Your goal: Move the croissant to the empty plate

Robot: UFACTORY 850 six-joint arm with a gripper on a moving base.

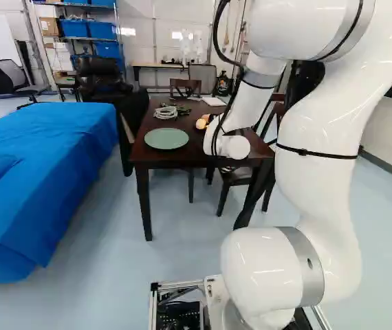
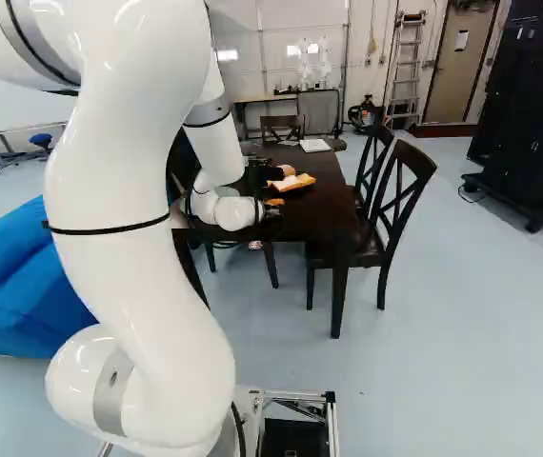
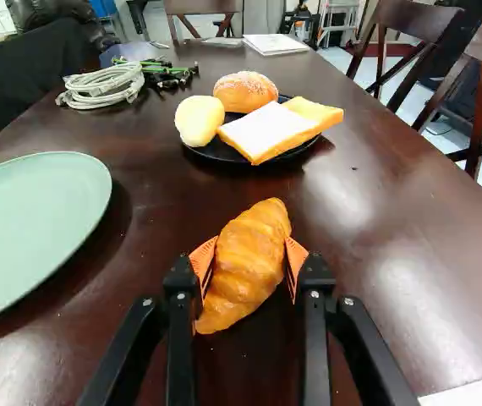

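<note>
So — green plate sits bare, L of the gripper, w/ the croissant pinched in its grip, tho can't tell if it's clear of the table. Grab's prob. done — carry, lowering & release left, approx. half the job.
</note>
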